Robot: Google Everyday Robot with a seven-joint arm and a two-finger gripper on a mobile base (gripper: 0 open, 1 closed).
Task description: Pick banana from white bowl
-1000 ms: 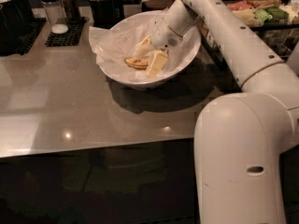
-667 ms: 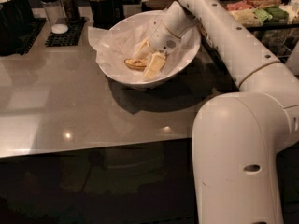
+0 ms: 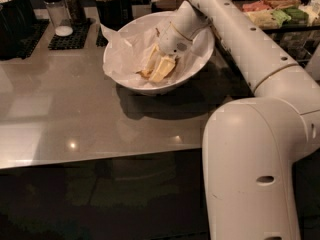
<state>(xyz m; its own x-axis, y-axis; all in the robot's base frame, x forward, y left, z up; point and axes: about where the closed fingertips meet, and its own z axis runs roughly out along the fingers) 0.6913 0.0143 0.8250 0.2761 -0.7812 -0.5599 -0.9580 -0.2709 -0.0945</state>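
The white bowl (image 3: 197, 59) stands on the grey table at the back centre, lined with crinkled white paper. It looks tipped a little toward the front. My gripper (image 3: 159, 68) reaches down into it from the right and sits low over the paper, near the bowl's middle. Only a small yellow-brown end of the banana (image 3: 144, 74) shows, at the gripper's lower left tip. The rest is hidden by the gripper.
A black mat with shakers (image 3: 64, 31) and a dark cup of sticks (image 3: 109, 4) stand behind the bowl at left. A tray of coloured foods (image 3: 280, 11) is at back right. My arm's bulky white body (image 3: 255, 174) fills the lower right, past the table's front edge.
The gripper stays down in the bowl at almost the same spot. The bowl and the view have shifted only slightly.
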